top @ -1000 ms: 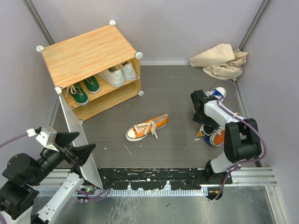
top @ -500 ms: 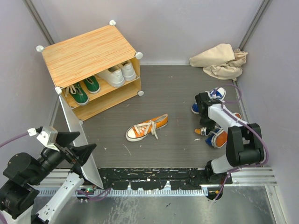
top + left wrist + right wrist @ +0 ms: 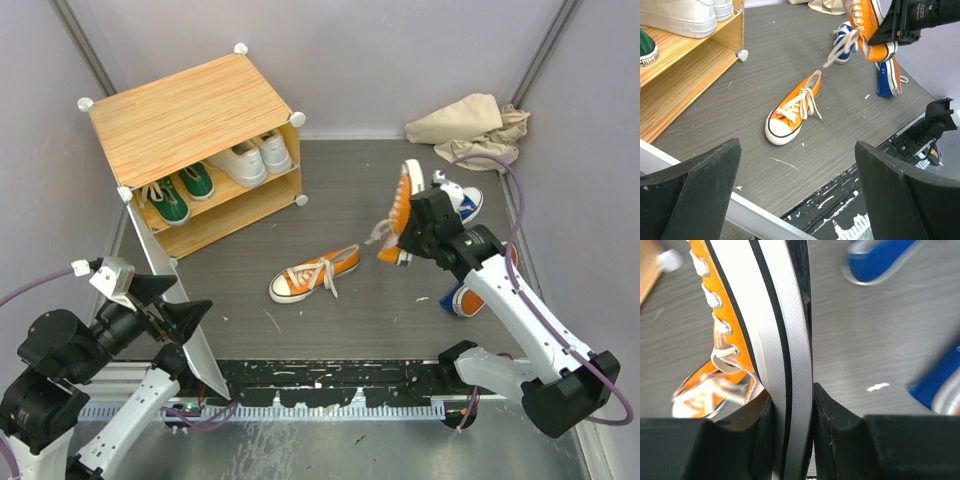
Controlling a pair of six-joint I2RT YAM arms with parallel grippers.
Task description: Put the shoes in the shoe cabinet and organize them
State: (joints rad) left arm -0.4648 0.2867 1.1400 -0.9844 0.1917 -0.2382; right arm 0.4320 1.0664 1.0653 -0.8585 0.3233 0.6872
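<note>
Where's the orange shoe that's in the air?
The lifted orange shoe hangs right of centre in the top view, clamped in the right gripper, between the other orange shoe and a blue shoe.

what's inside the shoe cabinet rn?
Shoe cabinet: green pair and white pair on the inner shelf. No shoes visible below it; the back of both levels is hidden by the top.

The top camera looks down from above the near edge. The left wrist camera faces far-right across the floor [image 3: 855,130]. The right wrist camera sits close against the held orange shoe [image 3: 785,340], which all three views share.
</note>
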